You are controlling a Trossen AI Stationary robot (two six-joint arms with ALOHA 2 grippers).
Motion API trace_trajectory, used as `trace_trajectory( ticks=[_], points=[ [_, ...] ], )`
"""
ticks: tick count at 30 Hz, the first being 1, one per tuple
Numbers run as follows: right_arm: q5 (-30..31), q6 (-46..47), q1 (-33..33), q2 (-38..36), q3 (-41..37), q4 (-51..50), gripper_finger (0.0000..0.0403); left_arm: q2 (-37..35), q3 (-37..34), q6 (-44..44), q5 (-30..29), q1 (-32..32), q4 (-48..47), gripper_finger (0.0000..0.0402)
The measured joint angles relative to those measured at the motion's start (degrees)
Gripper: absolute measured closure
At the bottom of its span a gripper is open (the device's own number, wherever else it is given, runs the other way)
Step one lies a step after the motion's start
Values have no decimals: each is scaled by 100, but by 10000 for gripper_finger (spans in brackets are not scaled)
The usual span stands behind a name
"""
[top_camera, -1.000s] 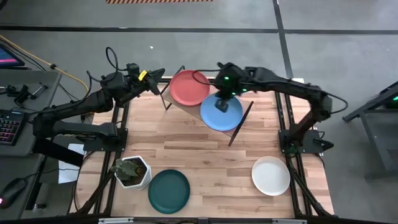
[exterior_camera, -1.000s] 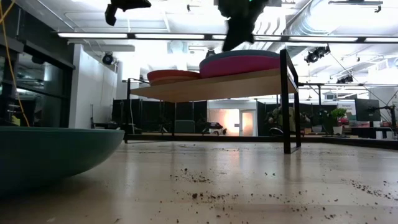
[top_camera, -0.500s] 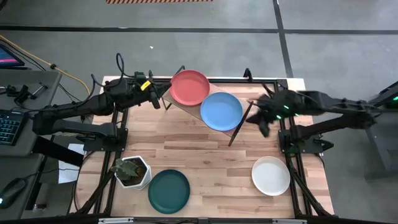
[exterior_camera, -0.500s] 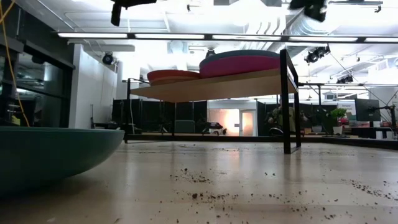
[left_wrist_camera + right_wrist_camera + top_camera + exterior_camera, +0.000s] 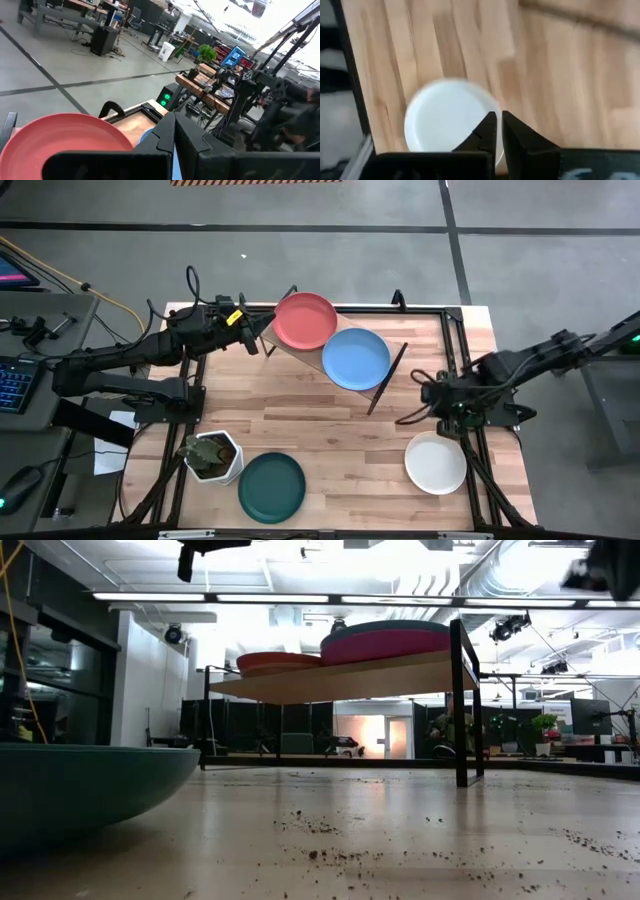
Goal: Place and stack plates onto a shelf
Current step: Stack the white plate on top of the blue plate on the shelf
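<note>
The shelf (image 5: pixel 385 375) stands at the table's far middle. On it the red plate (image 5: pixel 305 320) lies on a peach plate (image 5: pixel 268 669). The blue plate (image 5: pixel 356 358) lies on the magenta plate (image 5: pixel 385 644). The white plate (image 5: pixel 436 462) lies flat at the near right and the dark green plate (image 5: pixel 271 486) at the near middle. My right gripper (image 5: pixel 432 392), shut, hangs in the air just far of the white plate (image 5: pixel 447 120), touching nothing. My left gripper (image 5: pixel 262 330), shut, hovers by the shelf's left end, beside the red plate (image 5: pixel 60 140).
A white hexagonal plant pot (image 5: pixel 212 455) stands at the near left, beside the green plate. Black frame rails (image 5: pixel 455 350) run along the table's left and right edges. Bare wood lies between the shelf and the near plates. Soil crumbs (image 5: pixel 330 855) dot the tabletop.
My right gripper has left the blue plate on the shelf, swung toward the table's right edge, then come toward the near edge, ending just far of the white plate. The blue plate stays on the magenta one. My left gripper shifted slightly toward the near edge, then held still.
</note>
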Motion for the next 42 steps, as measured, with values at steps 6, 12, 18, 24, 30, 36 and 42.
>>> trace_trajectory(
  ticks=[6, 12, 18, 24, 30, 36, 42],
  points=[
    [-1118, 139, 31, -137, -1415, 921, 327, 0, 0, -37, -7, 4, 0, 401],
    [-1202, 309, 148, -153, -2506, 1950, 236, 0, 0, -37, -7, 3, -2, 401],
    [-896, 621, 323, -78, -3117, 2195, 204, 0, 0, -39, -43, 4, -4, 401],
    [-456, 1042, 443, -67, -3352, 2486, 214, 0, 0, -37, -76, 4, -4, 401],
    [-440, 1013, 656, 162, -3362, 2518, 235, 2, 0, -38, -76, 4, -3, 401],
    [-422, 1020, 870, 681, -3362, 2703, 256, 2, 0, -38, -74, 3, -4, 401],
    [-427, 1330, 951, 1076, -3335, 2897, 327, 2, 0, -39, -122, 4, -2, 401]
  ],
)
